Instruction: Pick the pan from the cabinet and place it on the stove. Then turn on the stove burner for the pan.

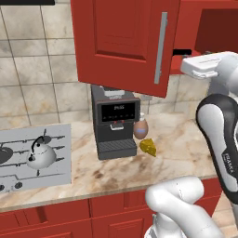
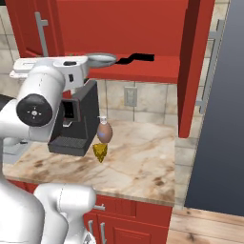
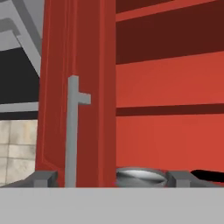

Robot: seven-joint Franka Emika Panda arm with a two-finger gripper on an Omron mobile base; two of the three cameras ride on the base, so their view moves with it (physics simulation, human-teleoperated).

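Observation:
The pan (image 2: 102, 58) lies on the bottom shelf of the open red cabinet (image 2: 157, 28), its black handle (image 2: 137, 58) pointing right. In the hand view the silver pan (image 3: 141, 176) shows low between my fingertips, closer to the right one (image 3: 179, 178). My gripper (image 3: 110, 179) is open wide and holds nothing. It hovers at shelf height just left of the pan, level with the rim. The open left cabinet door (image 3: 74, 87) with its bar handle stands right in front of the hand. The stove (image 1: 60, 139) is on the counter far to the left.
A silver kettle (image 1: 41, 154) sits on the stove's grates. A dark coffee machine (image 1: 114, 125) stands under the cabinet, with a small egg-shaped jar (image 1: 141, 128) and a cheese wedge (image 1: 148, 147) beside it. The right cabinet door (image 2: 190, 71) hangs open, and a grey fridge (image 2: 224, 119) lies beyond.

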